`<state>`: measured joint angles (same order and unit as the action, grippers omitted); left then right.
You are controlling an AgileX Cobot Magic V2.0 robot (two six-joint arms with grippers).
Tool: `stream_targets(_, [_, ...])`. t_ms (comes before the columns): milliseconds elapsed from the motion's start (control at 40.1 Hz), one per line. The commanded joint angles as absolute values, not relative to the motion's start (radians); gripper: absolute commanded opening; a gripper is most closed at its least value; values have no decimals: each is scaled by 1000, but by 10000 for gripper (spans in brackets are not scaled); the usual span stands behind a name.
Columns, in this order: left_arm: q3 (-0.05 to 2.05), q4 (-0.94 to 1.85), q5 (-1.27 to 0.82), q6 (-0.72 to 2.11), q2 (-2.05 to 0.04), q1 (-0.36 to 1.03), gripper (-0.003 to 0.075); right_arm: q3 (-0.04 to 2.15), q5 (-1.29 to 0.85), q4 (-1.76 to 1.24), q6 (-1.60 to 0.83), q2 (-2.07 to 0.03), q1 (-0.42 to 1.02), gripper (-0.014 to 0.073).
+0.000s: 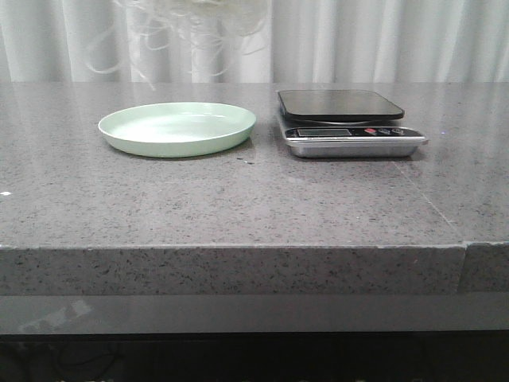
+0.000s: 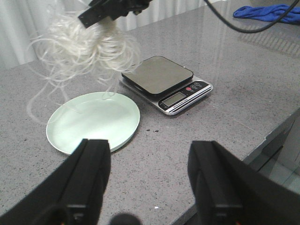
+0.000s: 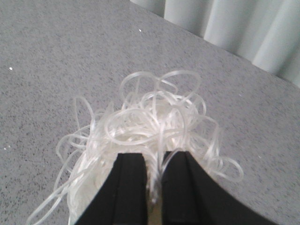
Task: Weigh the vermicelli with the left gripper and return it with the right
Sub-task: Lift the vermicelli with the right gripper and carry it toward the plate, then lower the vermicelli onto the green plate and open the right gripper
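The vermicelli (image 2: 82,47), a fluffy wad of white curly strands, hangs in the air above the pale green plate (image 2: 93,122). My right gripper (image 3: 154,161) is shut on it; the wad also shows in the right wrist view (image 3: 150,122) and at the top edge of the front view (image 1: 187,28). The right gripper shows in the left wrist view (image 2: 112,10) above the wad. The plate (image 1: 176,127) is empty. The scale (image 1: 346,121) stands right of the plate with nothing on it; it also shows in the left wrist view (image 2: 164,82). My left gripper (image 2: 150,180) is open and empty, near the table's front edge.
A blue cloth (image 2: 267,11) lies at the far right of the grey stone table (image 1: 238,199). White curtains (image 1: 382,40) hang behind the table. The table's front edge (image 1: 238,248) has a seam near the right.
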<state>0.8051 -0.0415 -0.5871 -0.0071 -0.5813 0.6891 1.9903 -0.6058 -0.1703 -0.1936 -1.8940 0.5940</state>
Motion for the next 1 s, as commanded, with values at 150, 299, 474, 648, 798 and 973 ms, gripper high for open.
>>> stream_targets(150, [832,-32,-517,-17,-582,689,461,2030,-478,-177,-200,-1929,600,207])
stream_targets(299, [832,-32,-517,-17,-582,689,461,2030,-507,-177,-200,-1983,600,207])
stream_targets(474, [832,-32,-517,-17,-582,689,461,2030,-574,-177,-200,-2009,600,315])
stream_targets(648, [832,-32,-517,-17,-582,689,461,2030,-598,-177,-200,-1996,600,491])
stream_targets(798, [832,-32,-517,-17,-582,689,461,2030,-675,-177,-200,-1948,600,491])
stream_targets(973, [832,-32,-517,-17,-582,689,461,2030,-813,-177,-191,-1860,589,491])
